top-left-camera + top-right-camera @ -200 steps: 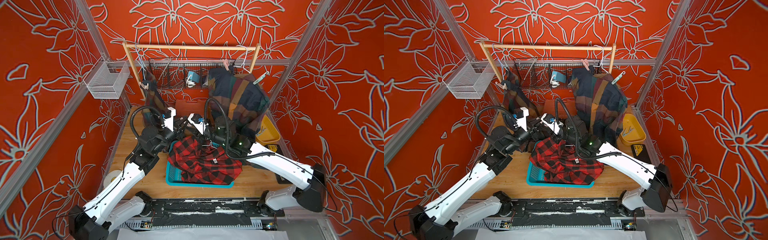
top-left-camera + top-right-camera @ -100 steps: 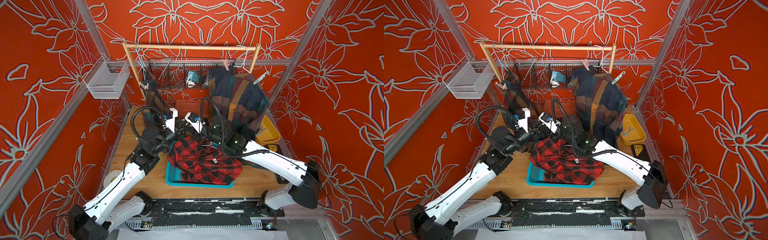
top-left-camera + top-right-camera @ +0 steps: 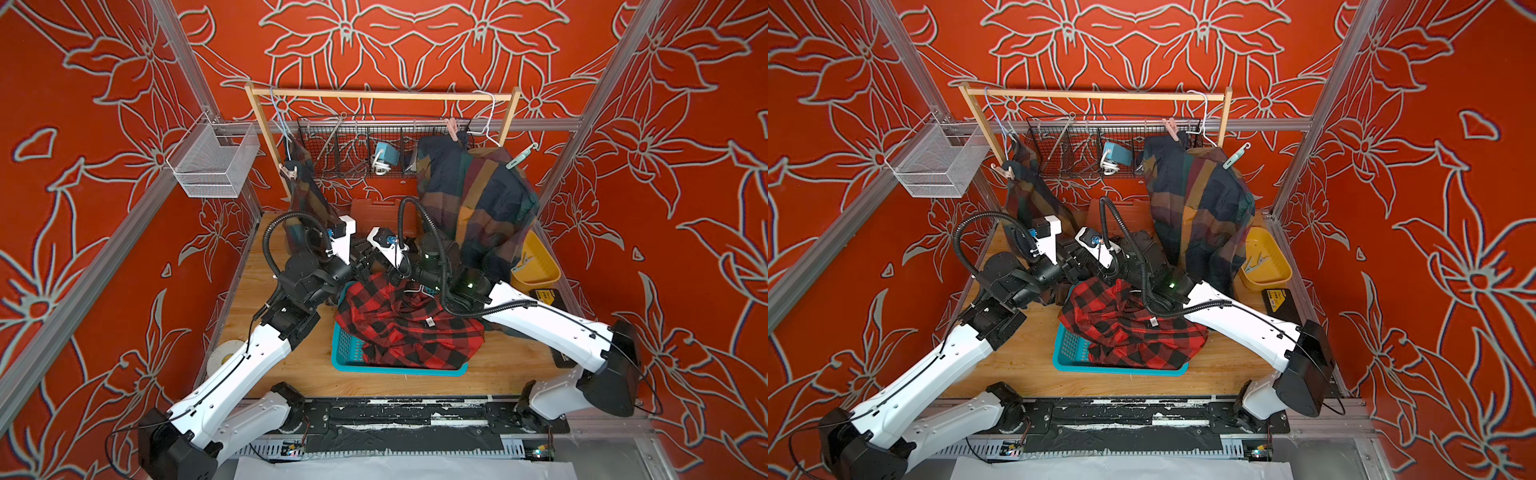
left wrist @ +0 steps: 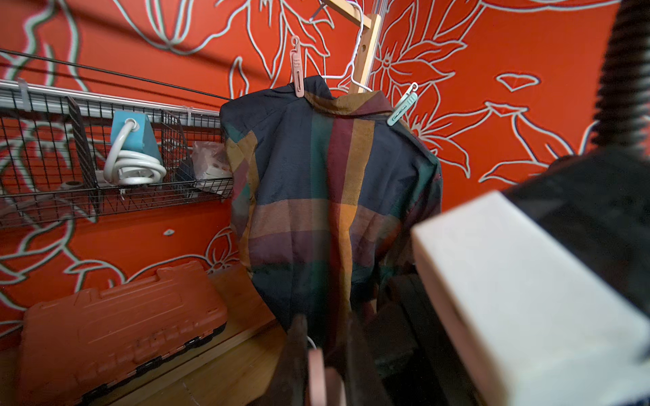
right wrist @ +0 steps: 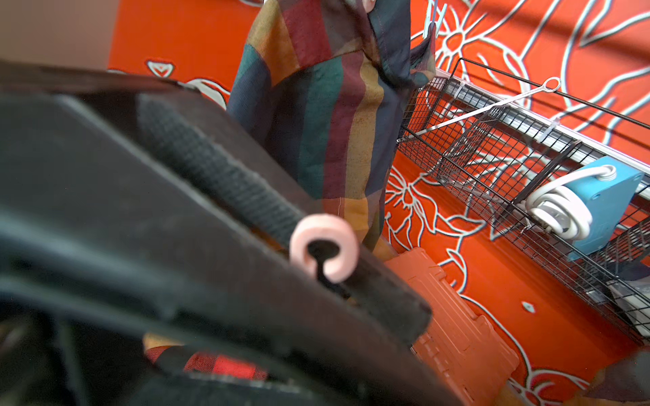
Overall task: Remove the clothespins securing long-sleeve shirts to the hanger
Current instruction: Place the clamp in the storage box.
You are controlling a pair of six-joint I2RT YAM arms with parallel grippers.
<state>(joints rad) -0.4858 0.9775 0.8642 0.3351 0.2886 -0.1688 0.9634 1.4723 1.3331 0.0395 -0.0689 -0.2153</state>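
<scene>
Arms reach inward and meet over the middle of the wooden surface (image 3: 291, 365), at the back edge of the teal plastic basket (image 3: 345, 345). The left hand (image 4: 325, 365) pinches a pale pink plastic clothespin (image 4: 316, 372) between its fingers. The right hand (image 3: 374, 262) faces it, just beside; I cannot tell its grip.

Dark plaid shirt (image 4: 330, 197) hangs on a white wire hanger (image 4: 352, 68), pink clothespin (image 4: 297, 66) at its eleven o'clock, mint clothespin (image 4: 402, 105) at one. Black wire basket (image 4: 42, 197) at nine, orange tool case (image 4: 116, 327) at seven. At six, blurred left gripper (image 4: 325, 339) flanks another pink clothespin (image 4: 316, 371).
</scene>
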